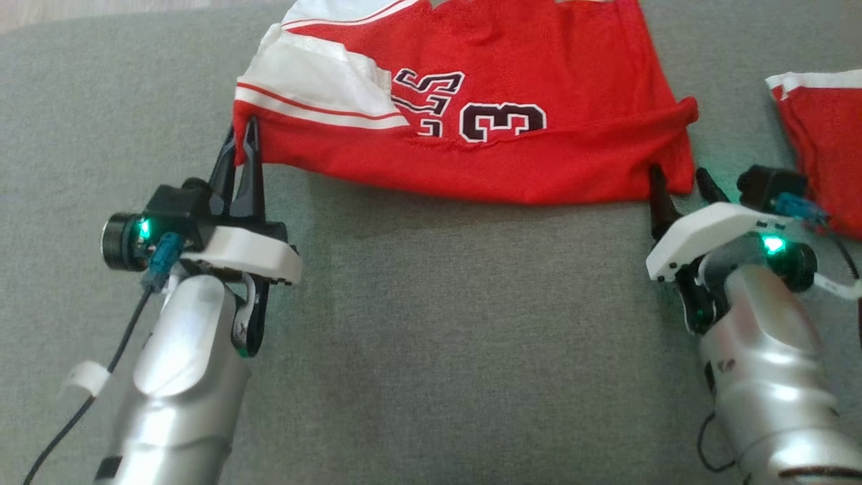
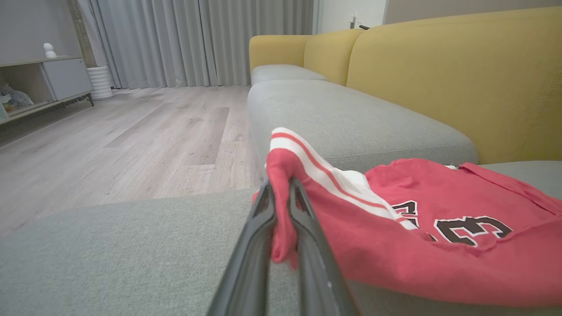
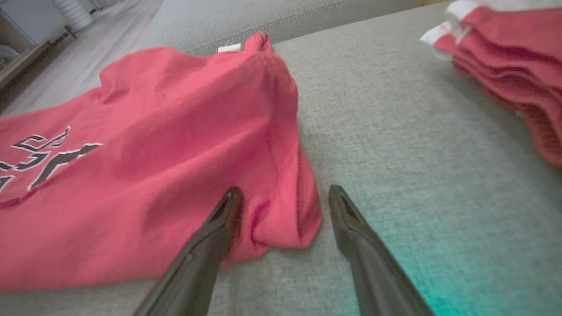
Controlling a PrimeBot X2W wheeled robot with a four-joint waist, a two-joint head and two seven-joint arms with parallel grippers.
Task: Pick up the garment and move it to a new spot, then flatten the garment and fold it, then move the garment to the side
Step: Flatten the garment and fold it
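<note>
The garment [image 1: 471,148] is a red jersey with white striped trim and black-and-white numerals, spread across a grey sofa seat [image 1: 431,323]. My left gripper [image 1: 244,135] is shut on the garment's near left corner; in the left wrist view the red cloth [image 2: 281,228] is pinched between the two dark fingers [image 2: 263,215]. My right gripper [image 1: 677,180] stands open at the near right corner. In the right wrist view that corner [image 3: 285,219] lies between the fingertips [image 3: 230,197], touching the left one.
A stack of folded red garments [image 1: 825,155] lies on the seat to the right of my right arm. Yellow sofa backrests [image 2: 461,83] rise behind the seat. Wooden floor [image 2: 131,131] and a low cabinet [image 2: 44,83] lie beyond the seat's edge.
</note>
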